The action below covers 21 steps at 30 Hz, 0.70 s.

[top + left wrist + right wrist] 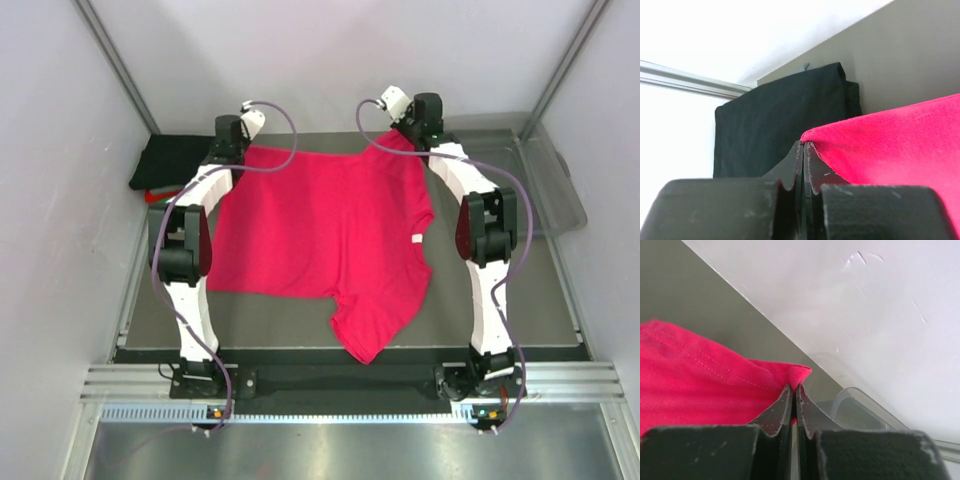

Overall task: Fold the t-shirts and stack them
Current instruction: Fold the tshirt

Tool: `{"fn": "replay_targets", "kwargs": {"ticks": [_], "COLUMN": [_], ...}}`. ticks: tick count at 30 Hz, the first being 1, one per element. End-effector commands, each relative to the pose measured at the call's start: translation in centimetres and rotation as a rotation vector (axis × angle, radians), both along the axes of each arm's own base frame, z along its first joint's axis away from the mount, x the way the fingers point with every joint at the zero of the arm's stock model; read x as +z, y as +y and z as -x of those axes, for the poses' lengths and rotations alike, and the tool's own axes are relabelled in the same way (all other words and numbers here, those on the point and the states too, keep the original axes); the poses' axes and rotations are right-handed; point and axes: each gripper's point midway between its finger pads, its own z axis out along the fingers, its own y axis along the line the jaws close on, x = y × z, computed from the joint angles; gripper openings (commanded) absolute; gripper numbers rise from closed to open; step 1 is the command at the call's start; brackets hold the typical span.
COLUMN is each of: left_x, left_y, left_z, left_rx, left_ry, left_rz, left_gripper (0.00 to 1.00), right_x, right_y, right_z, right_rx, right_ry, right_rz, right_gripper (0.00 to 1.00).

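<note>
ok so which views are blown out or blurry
Left wrist: wall upper left blown white, left pincer soft up close. Right wrist: right pincer likewise blurred, pale wall washed out. Top external: sharp, even light, glare on the metal sill.

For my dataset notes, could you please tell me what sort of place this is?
Probably a robotics lab test cell: plain white walls, an aluminium rail at the near edge, and a grey table.

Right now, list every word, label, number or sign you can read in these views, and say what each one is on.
No text can be read in any view.
white neck label on the red t-shirt: too small to read.
black folded t-shirt and clear bin: no lettering visible.
</note>
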Motion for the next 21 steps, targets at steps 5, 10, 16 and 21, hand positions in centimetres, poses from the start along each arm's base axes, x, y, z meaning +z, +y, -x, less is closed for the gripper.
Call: {"fn": "replay_targets", "kwargs": {"ticks": [5,10,16,21], "left_x": [3.4,1.6,1.0,1.5], "left_y": [-0.1,-0.3,-0.3,-0.1], "left_z": [0.2,1.7,2.9,3.3], "left_rx": [-0.001,-0.018,-0.022,-0.019], "left_ry": [-0.101,-0.055,-0.054,-0.067], "left_rz": [0.051,0.061,0.067,0.061], "left_gripper": [0.00,0.00,0.00,0.00], "right_x": [2.0,1.0,0.8,1.4], "right_y": [-1.5,-1.9,-2.4,-1.9], "right_z": [2.0,5.7,9.5,11.3], "right_rx": [-0.027,-0.009,-0.002,0.025], "right_ry": [-0.040,0.002,0.033,0.039], "right_rz": [-0.012,-0.008,-0.024,-0.064], "right_gripper": [0.00,0.00,0.00,0.00]}}
